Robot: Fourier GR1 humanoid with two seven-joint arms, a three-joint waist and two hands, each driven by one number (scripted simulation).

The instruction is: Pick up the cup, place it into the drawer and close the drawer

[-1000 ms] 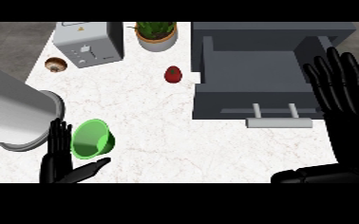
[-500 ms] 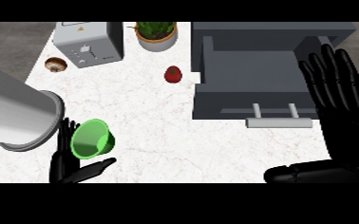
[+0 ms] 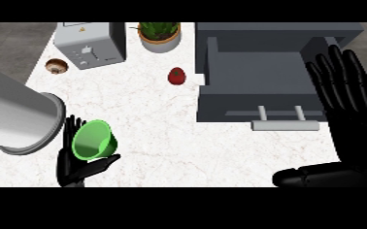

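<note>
Green cup point(image 3: 94, 140) upright on the counter, left hand point(image 3: 77, 162) closing in around it, fingers behind it and thumb on its near side, likely to carry it across to the open drawer point(image 3: 261, 75). Right hand point(image 3: 342, 85) over that drawer's right edge, fingers straight and spread, holding nothing. Between cup and drawer only bare counter point(image 3: 172, 131); tomato point(image 3: 176, 75), toaster point(image 3: 90, 43), potted plant point(image 3: 159, 35) farther off, big metal pot point(image 3: 25, 119) just left of the fingers.

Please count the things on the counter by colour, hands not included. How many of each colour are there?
Green: 2, cup, potted plant
Red: 1, fruit
Brown: 1, small round item
Grey or silver: 3, toaster, drawer, large cylinder
Total: 7
</note>
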